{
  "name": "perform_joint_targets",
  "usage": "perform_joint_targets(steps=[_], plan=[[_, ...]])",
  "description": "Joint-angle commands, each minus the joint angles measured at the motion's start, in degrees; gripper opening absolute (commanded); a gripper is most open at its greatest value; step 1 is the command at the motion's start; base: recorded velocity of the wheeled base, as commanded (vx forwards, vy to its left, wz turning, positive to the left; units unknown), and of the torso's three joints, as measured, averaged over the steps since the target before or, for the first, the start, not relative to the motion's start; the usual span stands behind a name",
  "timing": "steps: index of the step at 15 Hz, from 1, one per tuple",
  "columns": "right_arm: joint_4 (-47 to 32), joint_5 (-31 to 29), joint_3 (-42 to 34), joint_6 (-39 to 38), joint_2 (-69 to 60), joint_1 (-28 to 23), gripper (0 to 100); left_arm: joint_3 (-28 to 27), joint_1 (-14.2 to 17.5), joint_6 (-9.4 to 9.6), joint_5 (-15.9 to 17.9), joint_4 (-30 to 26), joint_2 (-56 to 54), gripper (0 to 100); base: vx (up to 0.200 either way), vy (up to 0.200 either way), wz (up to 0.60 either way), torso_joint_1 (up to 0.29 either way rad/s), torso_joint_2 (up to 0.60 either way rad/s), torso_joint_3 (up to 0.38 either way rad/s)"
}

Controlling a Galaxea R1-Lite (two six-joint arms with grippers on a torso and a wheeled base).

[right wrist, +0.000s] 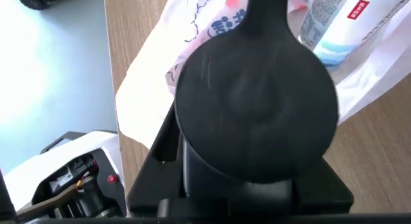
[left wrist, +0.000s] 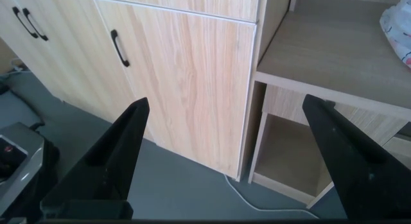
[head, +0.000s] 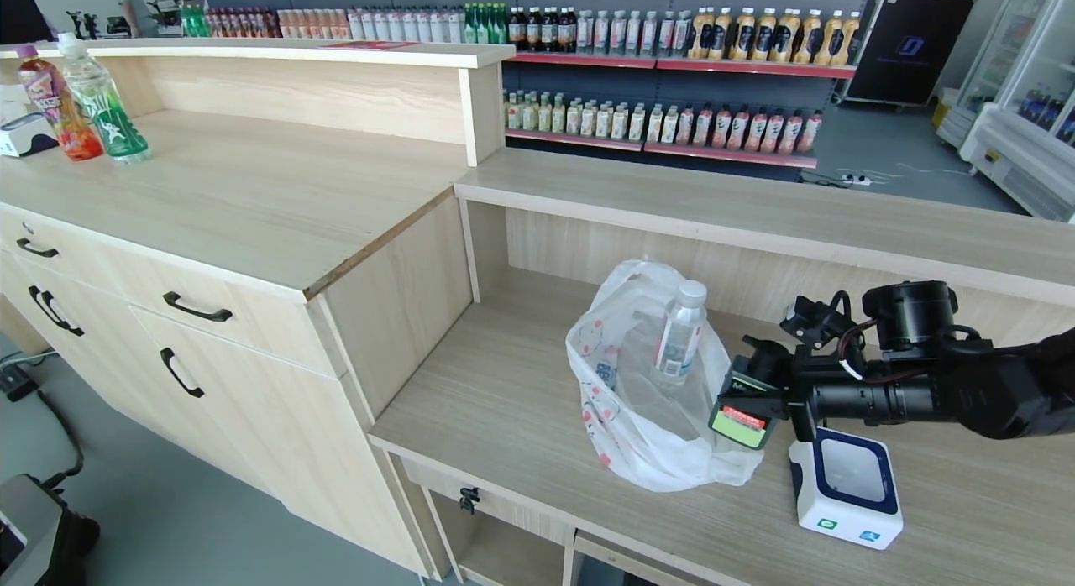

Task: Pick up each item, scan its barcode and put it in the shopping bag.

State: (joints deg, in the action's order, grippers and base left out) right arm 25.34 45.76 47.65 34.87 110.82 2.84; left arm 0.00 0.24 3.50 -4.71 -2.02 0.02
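Right gripper (head: 747,401) clamps the dark pack (head: 741,421) — judged rigid, light; hold its flat sides — at shopping bag's (head: 606,401) 4 o'clock; left gripper (left wrist: 225,102) gapes empty.

The black, cylindrical right arm (head: 924,393) carries thin red and white wrist cables; the left gripper (left wrist: 225,103) is black.

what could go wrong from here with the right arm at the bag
1. The right gripper holds the item at the bag's edge, not clearly over its opening. Released here, it may slide down outside onto the counter or hit the scanner.
2. The bottle stands upright in the limp bag. A nudge from the arm or the dropped item could tip it over.
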Motion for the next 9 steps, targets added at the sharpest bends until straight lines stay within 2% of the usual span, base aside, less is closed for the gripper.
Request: perform_joint_targets(steps=[1,9], plan=[[1.0,0.0,0.4,-0.1,2.2,1.1,0,0.0,0.0,0.02,0.0,0.0,0.0,100,0.000,0.000,0.00,0.000,0.00,0.000],[11.0,0.0,2.7,-0.1,9.4,3.6,0,0.0,0.0,0.02,0.0,0.0,0.1,100,0.000,0.000,0.00,0.000,0.00,0.000]])
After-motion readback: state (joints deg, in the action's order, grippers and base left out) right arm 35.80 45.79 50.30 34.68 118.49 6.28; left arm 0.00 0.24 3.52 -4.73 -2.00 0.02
